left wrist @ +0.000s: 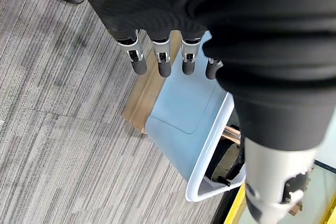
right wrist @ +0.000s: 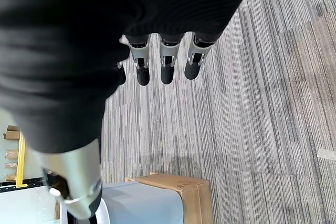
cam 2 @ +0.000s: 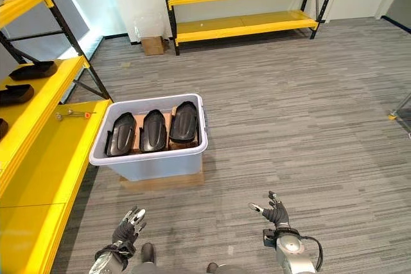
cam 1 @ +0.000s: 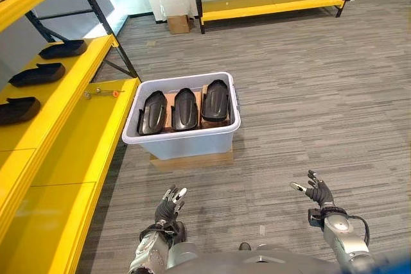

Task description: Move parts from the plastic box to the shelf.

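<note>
In the left eye view, a pale translucent plastic box [cam 1: 182, 138] sits on a flat brown cardboard base [cam 1: 192, 158] at the centre of the frame, on grey striped carpet, holding three black moulded plastic parts [cam 1: 183, 109] standing side by side. A yellow metal shelf [cam 1: 61, 104] with black uprights runs down the left edge; three similar black parts [cam 1: 37, 74] lie on its upper tier at upper left, so the transfer looks partly done, with the three in the box left to move. The left hand [cam 1: 168, 207] sits at bottom centre-left, fingers straight and apart, holding nothing; the right hand [cam 1: 316, 191] at lower right is likewise spread and empty, both well short of the box. The right eye view shows the same layout shifted left, with a small metal tool with an orange tip [cam 2: 75, 115] lying on the lower shelf tier beside the box, and a second yellow rack [cam 2: 247, 6] at the top; the shelved parts are cut off by the left edge here, so their count is less sure. The left wrist view shows dark-tipped fingers extended above the box wall, one part just visible inside; the thumb is large in the right foreground. The right wrist view shows straight fingers over carpet, with a corner of the cardboard base at the bottom.
</note>
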Robot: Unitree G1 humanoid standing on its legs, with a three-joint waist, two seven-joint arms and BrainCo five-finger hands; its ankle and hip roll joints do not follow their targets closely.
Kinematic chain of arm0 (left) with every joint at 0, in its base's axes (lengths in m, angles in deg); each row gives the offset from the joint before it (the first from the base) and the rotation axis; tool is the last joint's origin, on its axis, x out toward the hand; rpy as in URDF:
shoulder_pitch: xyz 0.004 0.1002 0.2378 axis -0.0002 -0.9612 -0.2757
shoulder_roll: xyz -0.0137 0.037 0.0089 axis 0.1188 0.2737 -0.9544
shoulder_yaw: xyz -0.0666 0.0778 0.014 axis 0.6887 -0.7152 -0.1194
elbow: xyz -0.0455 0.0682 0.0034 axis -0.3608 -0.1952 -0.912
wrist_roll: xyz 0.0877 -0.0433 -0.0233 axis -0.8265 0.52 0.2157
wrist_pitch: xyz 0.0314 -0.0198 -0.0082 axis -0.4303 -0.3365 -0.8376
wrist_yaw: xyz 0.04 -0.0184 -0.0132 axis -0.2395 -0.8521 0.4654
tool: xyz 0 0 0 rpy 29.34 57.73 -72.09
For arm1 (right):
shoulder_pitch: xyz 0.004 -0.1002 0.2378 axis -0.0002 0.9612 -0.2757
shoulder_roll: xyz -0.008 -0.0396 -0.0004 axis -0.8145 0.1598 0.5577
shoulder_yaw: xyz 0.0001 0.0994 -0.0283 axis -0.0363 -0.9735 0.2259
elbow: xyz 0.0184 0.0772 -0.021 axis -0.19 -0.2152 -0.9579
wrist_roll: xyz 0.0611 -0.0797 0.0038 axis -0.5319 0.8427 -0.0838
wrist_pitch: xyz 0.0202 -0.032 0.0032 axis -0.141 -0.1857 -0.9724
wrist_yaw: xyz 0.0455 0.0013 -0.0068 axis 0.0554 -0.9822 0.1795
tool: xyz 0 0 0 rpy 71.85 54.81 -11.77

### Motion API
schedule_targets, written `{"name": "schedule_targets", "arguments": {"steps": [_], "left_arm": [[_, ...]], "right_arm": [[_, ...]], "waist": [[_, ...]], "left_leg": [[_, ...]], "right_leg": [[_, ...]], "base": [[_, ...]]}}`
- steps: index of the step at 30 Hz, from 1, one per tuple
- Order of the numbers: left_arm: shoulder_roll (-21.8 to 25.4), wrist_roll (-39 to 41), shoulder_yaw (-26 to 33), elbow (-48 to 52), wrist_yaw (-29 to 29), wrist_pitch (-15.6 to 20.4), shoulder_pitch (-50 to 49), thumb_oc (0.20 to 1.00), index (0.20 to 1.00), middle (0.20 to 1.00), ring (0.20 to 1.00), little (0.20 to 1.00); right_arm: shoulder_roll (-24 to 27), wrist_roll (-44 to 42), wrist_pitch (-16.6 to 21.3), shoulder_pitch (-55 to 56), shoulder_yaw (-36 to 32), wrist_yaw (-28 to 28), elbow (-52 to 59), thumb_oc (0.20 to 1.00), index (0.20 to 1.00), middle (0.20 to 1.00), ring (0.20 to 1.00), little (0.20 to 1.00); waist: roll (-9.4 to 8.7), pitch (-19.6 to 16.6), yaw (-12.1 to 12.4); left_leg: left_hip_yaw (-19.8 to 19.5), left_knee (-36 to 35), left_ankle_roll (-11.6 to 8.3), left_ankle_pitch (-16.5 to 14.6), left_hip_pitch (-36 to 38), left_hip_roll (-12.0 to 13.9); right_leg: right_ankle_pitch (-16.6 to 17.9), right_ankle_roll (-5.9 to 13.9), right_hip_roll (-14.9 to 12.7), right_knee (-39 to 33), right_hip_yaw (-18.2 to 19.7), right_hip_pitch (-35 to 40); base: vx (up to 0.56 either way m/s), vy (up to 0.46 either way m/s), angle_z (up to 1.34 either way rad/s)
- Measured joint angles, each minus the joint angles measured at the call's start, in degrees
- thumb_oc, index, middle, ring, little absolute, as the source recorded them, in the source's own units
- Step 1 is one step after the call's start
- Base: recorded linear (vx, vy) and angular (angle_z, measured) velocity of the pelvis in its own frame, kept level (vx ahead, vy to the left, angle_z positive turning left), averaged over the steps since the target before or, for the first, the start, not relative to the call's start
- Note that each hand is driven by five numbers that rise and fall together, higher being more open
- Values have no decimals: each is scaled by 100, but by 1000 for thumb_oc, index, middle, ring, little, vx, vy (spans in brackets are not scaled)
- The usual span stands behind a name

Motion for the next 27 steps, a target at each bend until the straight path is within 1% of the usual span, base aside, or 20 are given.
{"name": "schedule_targets", "arguments": {"steps": [2, 3, 4, 5, 6, 7, 8, 9, 11, 13, 15, 18, 19, 21, 22, 23, 24, 25, 26, 27], "left_arm": [[-2, -8, -4, -13, 1, 14, 42, 1000, 1000, 1000, 1000, 1000], [-4, -43, -4, -89, 3, 24, 98, 1000, 1000, 1000, 1000, 1000], [-5, -62, -9, -229, 10, 34, 197, 1000, 1000, 1000, 1000, 1000], [-11, -69, -13, -209, 21, 36, 221, 1000, 1000, 1000, 1000, 1000], [48, -125, 5, -217, 62, 41, 257, 1000, 1000, 1000, 1000, 1000], [128, -207, 4, -144, 77, 75, 266, 1000, 1000, 1000, 1000, 1000], [235, -282, 0, -131, 85, 110, 273, 1000, 1000, 1000, 1000, 1000], [372, -303, -6, -132, 163, 123, 269, 1000, 1000, 1000, 1000, 1000], [467, -501, -16, -128, 179, 158, 269, 1000, 1000, 1000, 1000, 1000], [548, -525, -20, -20, 182, 194, 245, 1000, 1000, 1000, 1000, 1000], [710, -583, -20, 137, 199, 205, 261, 1000, 1000, 1000, 1000, 1000], [729, -738, -96, 306, 221, 217, 290, 1000, 1000, 1000, 1000, 1000], [728, -738, -178, 306, 262, 218, 298, 1000, 1000, 1000, 1000, 1000], [692, -738, -274, 313, 303, 231, 249, 1000, 1000, 1000, 1000, 1000], [681, -738, -283, 320, 307, 232, 189, 1000, 1000, 1000, 1000, 1000], [672, -743, -274, 343, 309, 242, 182, 1000, 1000, 1000, 1000, 1000], [672, -743, -235, 433, 313, 276, 190, 1000, 1000, 1000, 1000, 1000], [681, -742, -220, 454, 316, 307, 237, 1000, 1000, 1000, 1000, 1000], [663, -739, -216, 453, 342, 313, 297, 1000, 1000, 1000, 1000, 1000], [634, -738, -249, 443, 394, 315, 306, 1000, 1000, 1000, 1000, 1000]], "right_arm": [[80, 1, 2, 32, -10, 59, -1, 1000, 1000, 1000, 1000, 1000], [115, 0, 0, 73, -64, 95, -1, 1000, 1000, 1000, 1000, 1000], [129, 0, 5, 130, -199, 115, 10, 1000, 1000, 1000, 1000, 1000], [133, 1, 5, 196, -256, 118, 34, 1000, 1000, 1000, 1000, 1000], [35, 0, -21, 204, -234, 109, 25, 1000, 1000, 1000, 1000, 1000], [-52, 5, -22, 235, -180, 149, 139, 1000, 1000, 1000, 1000, 1000], [-210, 7, -21, 210, -181, 160, 211, 1000, 1000, 1000, 1000, 1000], [-445, 7, -10, 184, -152, 159, 357, 1000, 1000, 1000, 1000, 1000], [-568, 7, -7, 138, -118, 158, 553, 1000, 1000, 1000, 1000, 1000], [-573, 7, 1, -25, -4, 181, 663, 1000, 1000, 1000, 1000, 1000], [-571, 6, -2, -112, 7, 160, 811, 1000, 1000, 1000, 1000, 1000], [-568, -6, -2, -325, 1, 33, 903, 1000, 1000, 1000, 1000, 1000], [-567, -6, -2, -332, 1, -12, 904, 1000, 1000, 1000, 1000, 1000], [-564, -11, -10, -330, 2, -52, 875, 1000, 1000, 1000, 1000, 1000], [-559, -17, -31, -302, 3, -56, 850, 1000, 1000, 1000, 1000, 1000], [-547, -23, -35, -284, 4, -68, 827, 1000, 1000, 1000, 1000, 1000], [-542, -27, -33, -271, 3, -90, 825, 1000, 1000, 1000, 1000, 1000], [-533, -33, -33, -230, -5, -118, 825, 1000, 1000, 1000, 1000, 1000], [-516, -80, -33, -185, -32, -160, 811, 1000, 1000, 1000, 1000, 1000], [-519, -140, -11, -129, -152, -242, 788, 1000, 1000, 1000, 1000, 1000]], "waist": [[31, 70, -37], [34, 76, -48], [46, 55, -70], [148, 0, -70], [132, -49, -51], [-30, -33, -9], [-169, -25, 32], [-318, -43, 91], [-342, -54, 150], [-311, -40, 167], [-328, -52, 296], [-225, 12, 318], [-207, 10, 318], [-163, 40, 351], [-130, 62, 361], [-116, 58, 351], [-124, 71, 321], [-138, 81, 261], [-217, 57, 157], [-270, 31, 60]], "left_leg": [[-15, 32, 7, 1, 121, -101], [150, 84, 50, -30, 214, -205], [317, 111, 222, -135, 381, -430], [372, 103, 347, -220, 481, -476], [442, -53, 360, -211, 593, -628], [476, -61, 459, -283, 586, -818], [542, -46, 596, -317, 587, -1003], [579, -30, 772, -338, 572, -1254], [624, -29, 929, -390, 581, -1395], [700, -27, 1023, -441, 585, -1428], [782, -29, 1140, -506, 602, -1505], [916, -30, 1324, -607, 705, -1612], [919, -35, 1369, -679, 730, -1654], [1042, -58, 1455, -768, 834, -1731], [1109, -53, 1476, -759, 870, -1739], [1089, -56, 1458, -789, 875, -1712], [1041, -35, 1442, -778, 837, -1662], [963, -32, 1423, -763, 787, -1637], [873, -31, 1415, -757, 753, -1641], [888, -27, 1386, -787, 780, -1717]], "right_leg": [[-11, 32, -72, -23, 18, 105], [-51, 155, -160, -58, 16, 112], [-88, 345, -374, -46, -3, 204], [-117, 480, -402, -22, -26, 221], [-155, 611, -559, 83, -32, 220], [-214, 740, -745, 223, -27, 103], [-247, 814, -924, 304, -21, 85], [-184, 866, -1173, 484, -35, -34], [-107, 951, -1329, 750, -41, -199], [-59, 1004, -1434, 1139, -64, -428], [147, 1203, -1487, 1463, -199, -640], [333, 1262, -1673, 2067, -288, -937], [376, 1216, -1743, 2251, -360, -1018], [532, 1247, -1968, 2892, -531, -1341], [494, 1246, -2009, 3191, -543, -1506], [310, 1236, -1885, 3361, -521, -1629], [94, 1292, -1559, 3299, -425, -1716], [-61, 1299, -1227, 3066, -281, -1756], [-106, 1229, -938, 2662, -192, -1759], [-54, 1158, -862, 1787, -262, -1789]], "base": [[167, 400, -10], [225, 501, 8], [190, 427, 15], [192, 456, 25], [101, 302, 16], [86, 288, 4], [90, 416, -3], [70, 419, -7], [29, 291, -6], [10, 239, -8], [19, 303, -22], [78, 294, -21], [96, 235, -19], [-9, 118, -28], [3, 26, -25], [79, 0, -14], [95, -18, 9], [110, -45, 31], [166, -119, 47], [207, -167, 32]]}}
